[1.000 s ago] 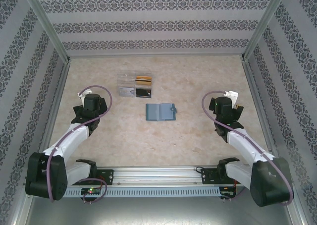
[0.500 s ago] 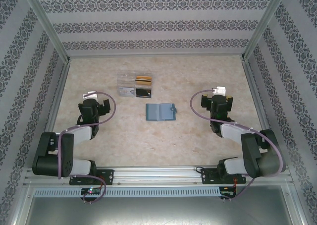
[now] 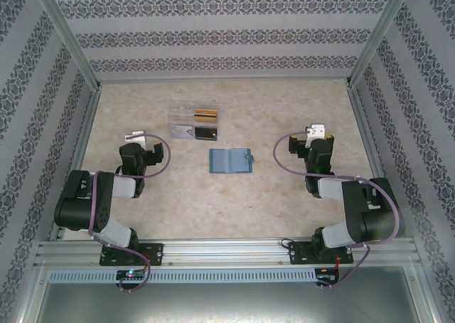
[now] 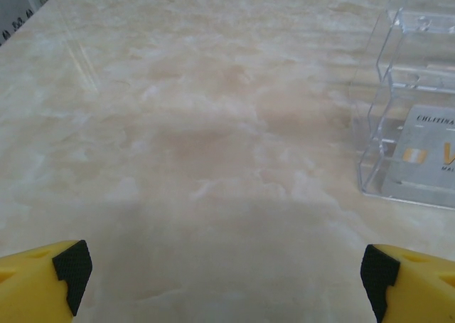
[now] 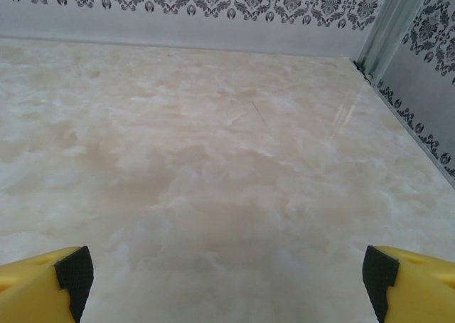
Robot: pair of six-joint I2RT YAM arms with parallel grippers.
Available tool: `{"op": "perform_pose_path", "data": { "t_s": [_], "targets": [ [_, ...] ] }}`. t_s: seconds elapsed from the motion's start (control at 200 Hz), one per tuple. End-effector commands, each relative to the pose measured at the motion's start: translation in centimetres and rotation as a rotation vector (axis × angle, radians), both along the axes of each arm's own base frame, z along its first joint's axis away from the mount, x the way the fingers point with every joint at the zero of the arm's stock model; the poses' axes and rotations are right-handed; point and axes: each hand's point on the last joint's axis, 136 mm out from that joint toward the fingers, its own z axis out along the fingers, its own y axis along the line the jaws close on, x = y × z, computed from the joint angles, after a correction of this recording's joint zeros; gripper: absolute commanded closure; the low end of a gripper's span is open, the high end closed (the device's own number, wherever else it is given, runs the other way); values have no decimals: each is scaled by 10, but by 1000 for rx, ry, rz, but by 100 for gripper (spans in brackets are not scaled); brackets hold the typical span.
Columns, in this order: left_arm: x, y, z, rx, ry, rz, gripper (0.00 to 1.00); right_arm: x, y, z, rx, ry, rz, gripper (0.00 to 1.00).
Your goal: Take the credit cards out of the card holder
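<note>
Pulled both arms slightly toward the middle! Held left gripper [image 4: 226,269] and right gripper [image 5: 227,269] wide apart, empty. Left wallet [image 3: 231,161] open between them, cards [image 3: 194,124] out, ahead-right of left gripper. Looked finished.

A flat beige tabletop with a cloudy marble pattern [image 3: 213,202] lay evenly lit between pale grey walls papered with bands of dark damask ornament [image 3: 220,35], slim aluminium posts [image 3: 65,35] at the far corners and a slotted aluminium rail [image 3: 227,250] along the near edge.
</note>
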Motion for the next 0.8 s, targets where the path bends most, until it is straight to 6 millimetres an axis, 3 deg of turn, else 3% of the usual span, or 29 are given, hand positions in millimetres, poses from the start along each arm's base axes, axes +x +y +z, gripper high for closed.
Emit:
{"op": "perform_pose_path", "data": {
  "t_s": [0.0,0.25,0.799],
  "targets": [
    [9,7,18,16,-72,22,1,4,4,-1,36,-33,22,2],
    [9,7,17,45,-62,38,1,7,-6,-3,56,-24,-22,2],
    [13,-1,15,39,-46,-17,1,8,-6,-3,75,-16,-8,2]
  ]
}}
